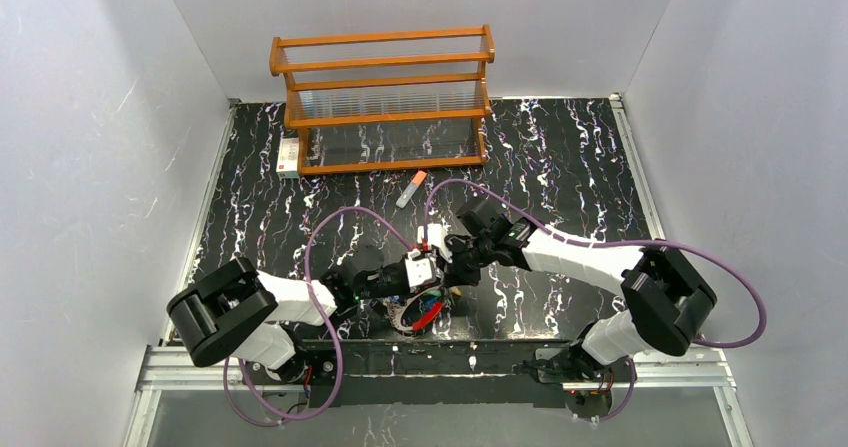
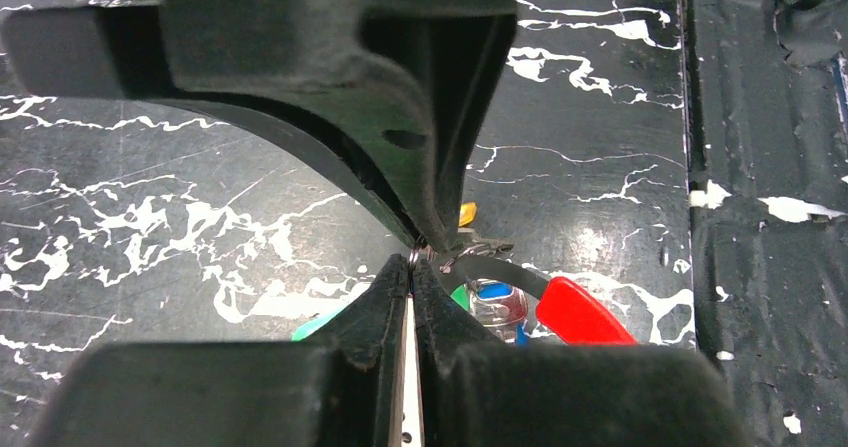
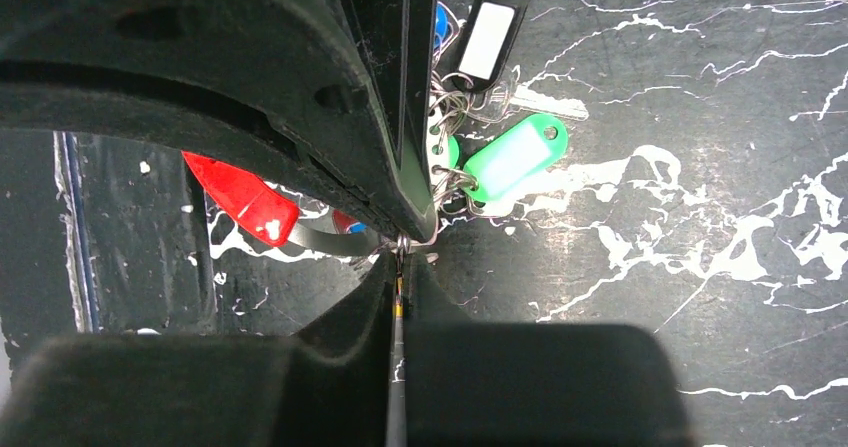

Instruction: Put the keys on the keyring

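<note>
Left gripper [image 2: 412,267], keyring [image 2: 580,312] just beyond

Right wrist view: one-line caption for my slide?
Right gripper closed at the keyring, with green tag and black tag behind.

The top camera hangs high above and behind the keyring [image 1: 430,313], far off, looking steeply down toward the wooden rack [image 1: 385,97] beyond it. The 2 wrist cameras sit very close over the keyring, facing it from opposite sides. All 3 views share its red section.
</note>
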